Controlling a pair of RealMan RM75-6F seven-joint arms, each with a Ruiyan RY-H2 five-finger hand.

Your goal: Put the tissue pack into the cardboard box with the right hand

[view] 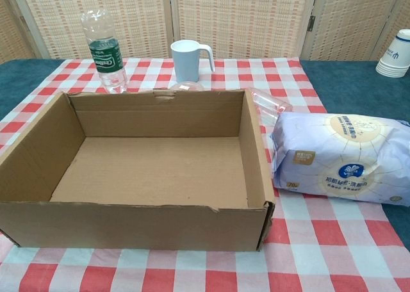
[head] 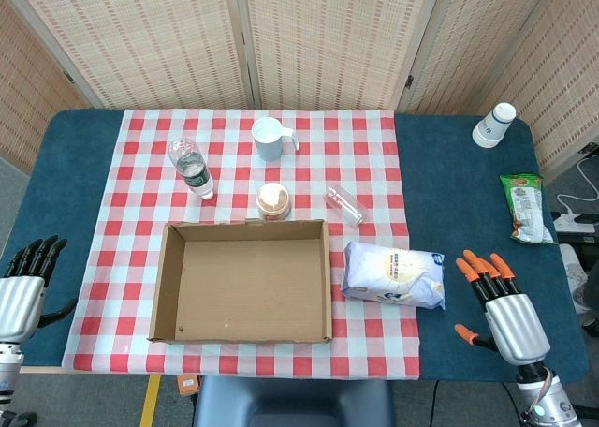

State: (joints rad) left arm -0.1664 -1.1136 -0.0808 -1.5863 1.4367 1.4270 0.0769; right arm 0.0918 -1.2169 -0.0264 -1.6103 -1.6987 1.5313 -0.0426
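Note:
The tissue pack (head: 393, 274) (view: 342, 156), white-lilac with a gold and blue label, lies flat on the checked cloth just right of the cardboard box (head: 167, 275) (view: 255, 152). The box is open and holds nothing. My right hand (head: 501, 307), with orange fingertips, hovers over the blue table to the right of the pack, fingers spread, holding nothing, apart from the pack. My left hand (head: 25, 285), with black fingers, sits at the table's front left edge, fingers apart and empty. Neither hand shows in the chest view.
Behind the box stand a water bottle (head: 190, 167) (view: 105, 51), a grey-blue mug (head: 270, 139) (view: 188, 59) and a small lidded jar (head: 272, 200). A clear cup (head: 343, 204) (view: 269, 102) lies on its side. A snack bag (head: 525, 207) and paper cups (head: 494, 125) (view: 394, 54) sit far right.

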